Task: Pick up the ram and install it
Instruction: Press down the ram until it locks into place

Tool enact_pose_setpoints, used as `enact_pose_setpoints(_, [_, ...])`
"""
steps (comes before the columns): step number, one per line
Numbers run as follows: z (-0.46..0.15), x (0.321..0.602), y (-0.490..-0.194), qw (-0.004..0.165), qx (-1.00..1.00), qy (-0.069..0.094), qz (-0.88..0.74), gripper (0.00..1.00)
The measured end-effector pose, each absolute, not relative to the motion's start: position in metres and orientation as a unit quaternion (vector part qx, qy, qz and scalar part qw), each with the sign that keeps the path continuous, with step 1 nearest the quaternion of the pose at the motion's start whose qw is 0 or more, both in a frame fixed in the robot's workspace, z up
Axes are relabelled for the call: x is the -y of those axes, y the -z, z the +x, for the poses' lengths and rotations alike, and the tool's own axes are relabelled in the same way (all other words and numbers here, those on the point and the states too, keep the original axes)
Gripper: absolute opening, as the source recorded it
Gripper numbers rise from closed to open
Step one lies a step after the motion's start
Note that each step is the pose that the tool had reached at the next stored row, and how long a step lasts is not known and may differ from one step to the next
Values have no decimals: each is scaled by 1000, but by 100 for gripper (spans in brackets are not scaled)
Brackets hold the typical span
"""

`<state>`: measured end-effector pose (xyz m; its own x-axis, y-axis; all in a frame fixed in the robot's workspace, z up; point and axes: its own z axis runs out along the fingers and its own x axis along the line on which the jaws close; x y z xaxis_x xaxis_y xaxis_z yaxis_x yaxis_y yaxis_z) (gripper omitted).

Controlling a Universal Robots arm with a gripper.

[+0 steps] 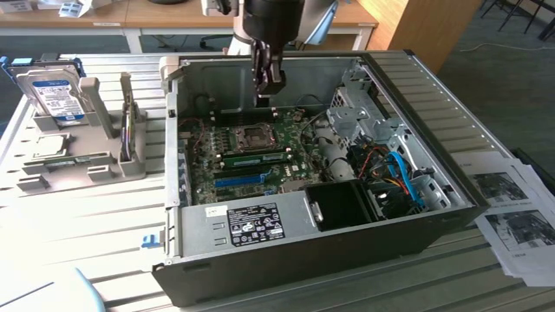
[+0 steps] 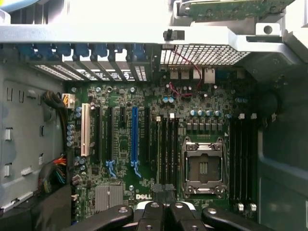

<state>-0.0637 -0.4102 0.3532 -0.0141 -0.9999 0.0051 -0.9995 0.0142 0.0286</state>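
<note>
Above the open case (image 1: 451, 188), which lies on its side on the slatted worktop (image 1: 95, 214), the pincer (image 1: 265, 97) hangs fingers-down over the far part of the motherboard (image 1: 251, 162). It is apart from the board and roughly over the empty processor socket (image 1: 257, 136). In the wrist view the pincer (image 2: 163, 192) has its two dark fingertips pressed together, and I cannot make out anything pinched between them. Below them lie the socket (image 2: 204, 166), a row of black memory slots (image 2: 168, 149) just beside it, and a second row (image 2: 243, 154) on its other side. A blue slot (image 2: 134, 134) and a white slot (image 2: 85, 130) lie further along the board. In the exterior view, narrow green strips (image 1: 256, 158) lie along the slots just on the near side of the socket; whether these are seated sticks I cannot tell. An expansion card, a green board with small parts on it, rests in a grey holder (image 2: 211, 21) just beyond the case's rear wall, well apart from the pincer. At the exterior view's left, a grey rack (image 1: 104, 166) stands on the worktop beside the case, with a blue-labelled hard drive (image 1: 54, 96) upright in it. Printed sheets (image 1: 511, 214) lie on the worktop at the exterior view's right.
</note>
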Motion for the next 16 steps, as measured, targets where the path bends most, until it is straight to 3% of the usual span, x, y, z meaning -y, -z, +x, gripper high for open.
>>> enact_pose_setpoints(16, [-53, 410, -355, 12, 712, 9, 702, 9])
